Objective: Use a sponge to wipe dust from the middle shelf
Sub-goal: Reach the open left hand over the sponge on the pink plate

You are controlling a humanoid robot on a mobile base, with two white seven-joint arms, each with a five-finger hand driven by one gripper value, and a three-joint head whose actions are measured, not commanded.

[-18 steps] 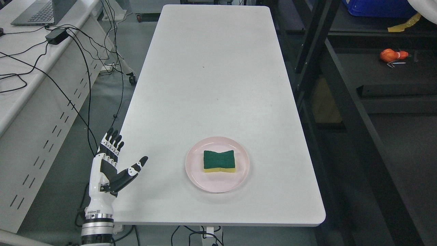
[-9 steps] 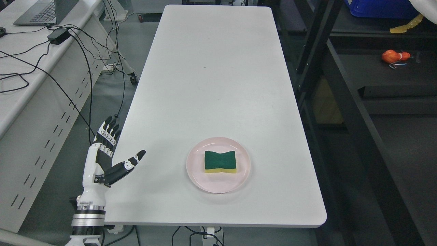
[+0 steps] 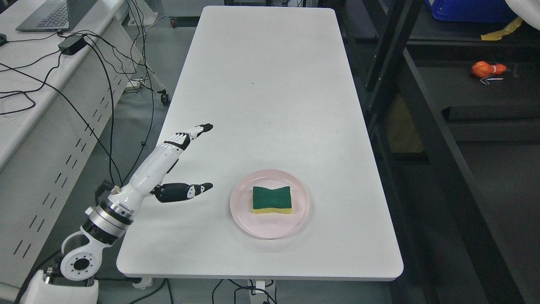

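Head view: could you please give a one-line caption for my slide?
Left hand, open, reaches over the white table toward a sponge on a pink plate.

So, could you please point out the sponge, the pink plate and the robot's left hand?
sponge [image 3: 272,197]: head view, green top face.
pink plate [image 3: 244,217]: head view, bare rim, lower left.
left hand [image 3: 175,169]: head view, middle of the hand.

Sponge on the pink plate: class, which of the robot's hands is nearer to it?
Left. The left hand hovers open, to the left of the sponge and apart from its plate; the right hand is out of view.
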